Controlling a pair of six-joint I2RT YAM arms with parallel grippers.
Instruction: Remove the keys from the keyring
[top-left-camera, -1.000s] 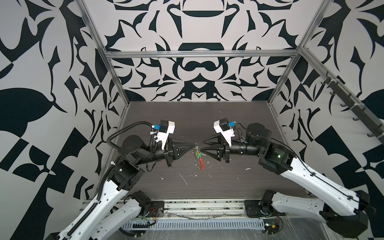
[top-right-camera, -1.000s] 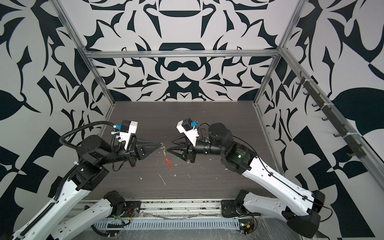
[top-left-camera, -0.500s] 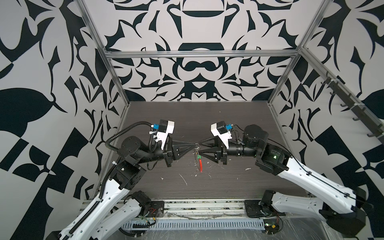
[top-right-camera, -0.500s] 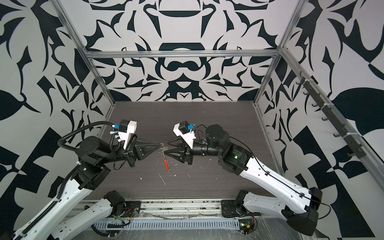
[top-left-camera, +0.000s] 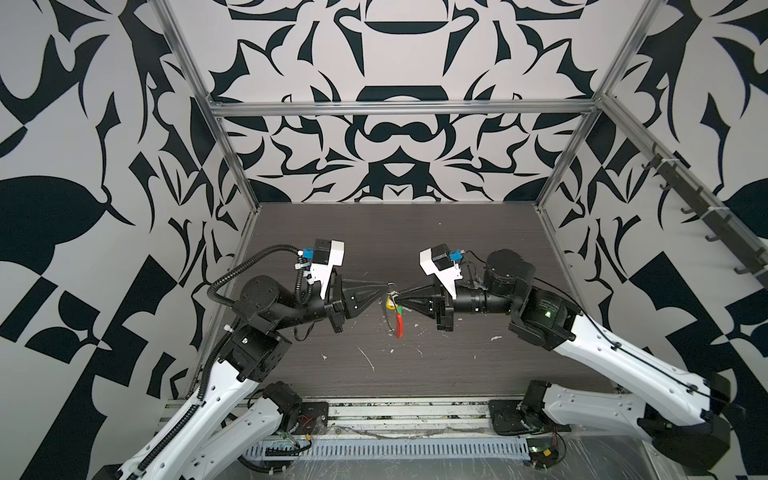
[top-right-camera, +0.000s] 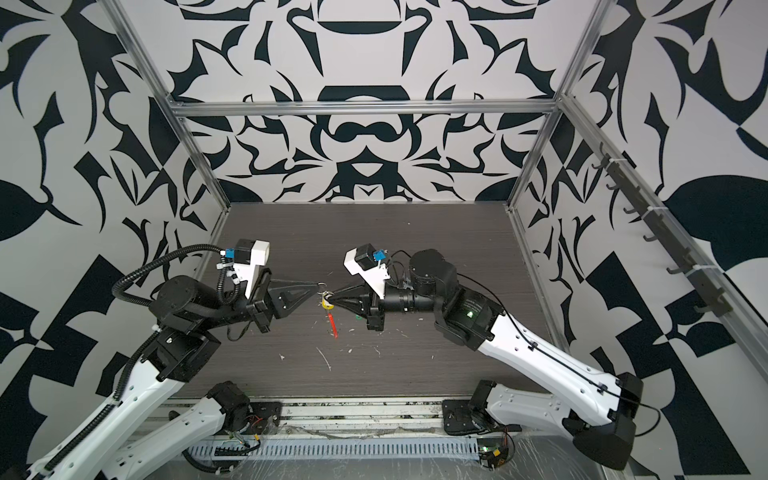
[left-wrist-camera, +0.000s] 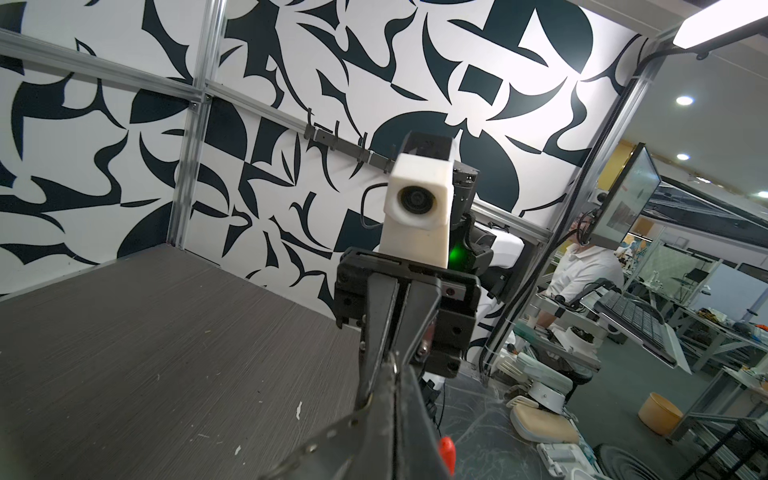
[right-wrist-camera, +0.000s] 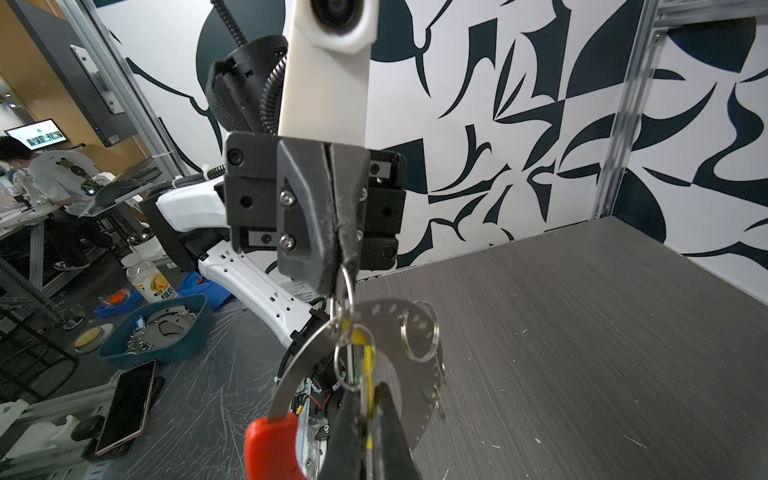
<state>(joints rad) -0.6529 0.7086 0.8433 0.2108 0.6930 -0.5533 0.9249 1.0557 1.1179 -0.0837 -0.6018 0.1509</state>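
The keyring (right-wrist-camera: 390, 316), a flat grey band with a red sleeve (right-wrist-camera: 272, 444), hangs above the table between both grippers, with small silver rings (right-wrist-camera: 419, 332) strung on it. My left gripper (top-left-camera: 387, 286) is shut on one small ring at the band's top (right-wrist-camera: 345, 286). My right gripper (right-wrist-camera: 368, 388) is shut on the yellow key tag (right-wrist-camera: 368, 361), which is still strung on the keyring. In both top views the yellow tag (top-right-camera: 325, 305) and red sleeve (top-left-camera: 400, 328) dangle at the fingertips. A green key (top-right-camera: 357, 318) seems to lie on the table under the right gripper (top-right-camera: 331, 296), apart from the keyring.
White flecks (top-left-camera: 365, 358) are scattered over the dark table (top-left-camera: 457, 232). Patterned walls close in the back and both sides. A rail of hooks (top-left-camera: 702, 208) runs along the right wall. The arm bases sit on the front rail (top-left-camera: 407, 411).
My right gripper has moved left up to the keyring and shut on the yellow tag. The left gripper has stayed shut, holding the ring in about the same place.
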